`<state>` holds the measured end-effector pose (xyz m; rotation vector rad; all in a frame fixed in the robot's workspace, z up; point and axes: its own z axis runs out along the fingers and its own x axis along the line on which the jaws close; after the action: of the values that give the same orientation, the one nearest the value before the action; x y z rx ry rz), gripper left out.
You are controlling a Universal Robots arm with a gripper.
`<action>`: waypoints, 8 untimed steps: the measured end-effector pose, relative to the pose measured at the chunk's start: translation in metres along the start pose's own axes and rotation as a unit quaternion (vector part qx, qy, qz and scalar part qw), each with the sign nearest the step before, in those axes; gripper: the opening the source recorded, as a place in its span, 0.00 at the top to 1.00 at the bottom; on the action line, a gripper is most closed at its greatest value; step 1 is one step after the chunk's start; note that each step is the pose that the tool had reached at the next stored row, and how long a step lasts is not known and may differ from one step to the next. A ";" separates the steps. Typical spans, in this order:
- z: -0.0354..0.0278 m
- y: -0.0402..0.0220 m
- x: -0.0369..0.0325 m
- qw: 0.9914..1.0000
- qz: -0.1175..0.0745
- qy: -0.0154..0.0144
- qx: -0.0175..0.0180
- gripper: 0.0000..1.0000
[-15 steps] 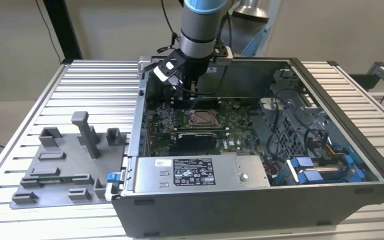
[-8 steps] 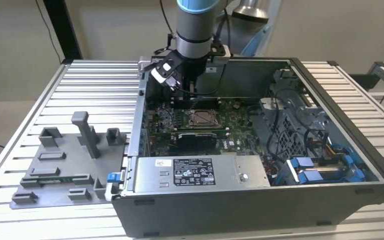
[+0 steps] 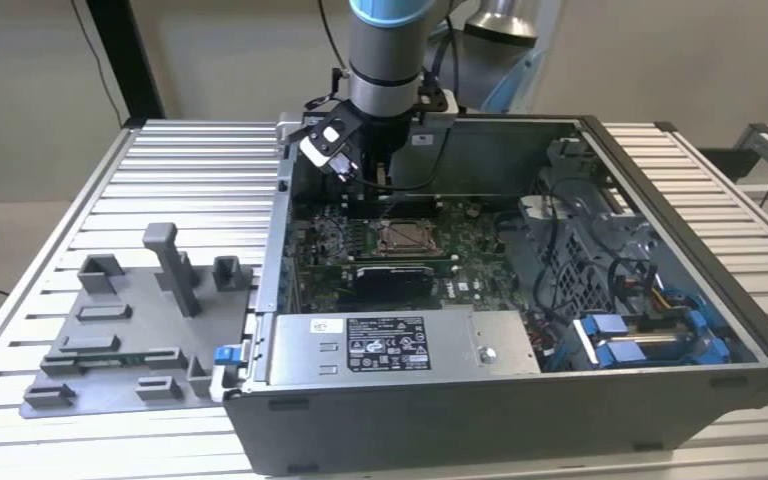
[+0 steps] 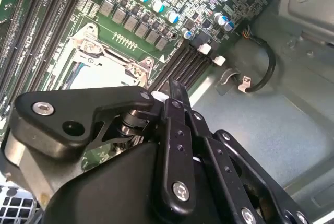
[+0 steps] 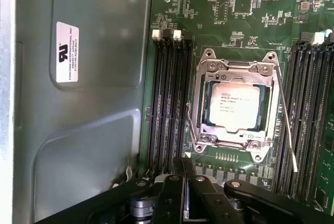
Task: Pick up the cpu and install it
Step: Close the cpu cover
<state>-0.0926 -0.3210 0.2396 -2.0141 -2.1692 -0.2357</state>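
The cpu (image 5: 235, 106) lies flat in the motherboard socket (image 5: 209, 67), its pale silvery top framed by the metal load plate. It also shows in the exterior view as a small square (image 3: 404, 237) mid-board, and partly behind the black linkage in the second wrist view (image 4: 83, 80). My gripper (image 3: 368, 190) hangs inside the open computer case (image 3: 704, 300), above the board, just toward the back wall from the socket. Its black fingers (image 5: 182, 166) stand close together with nothing seen between them, clear of the cpu.
Grey plastic fixture blocks (image 3: 131, 330) stand on the slatted table at the exterior view's left. A power supply box (image 3: 398, 345) sits at the case front, blue drive latches (image 3: 638, 335) at the right. Memory slots (image 5: 167, 104) flank the socket.
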 end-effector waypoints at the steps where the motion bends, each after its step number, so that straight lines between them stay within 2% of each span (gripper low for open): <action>1: 0.0000 0.0000 0.0000 1.000 0.000 0.000 0.000 1.00; 8: 0.0000 0.0000 0.0000 1.000 0.000 0.000 0.000 1.00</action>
<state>-0.0926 -0.3210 0.2396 -2.0137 -2.1696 -0.2355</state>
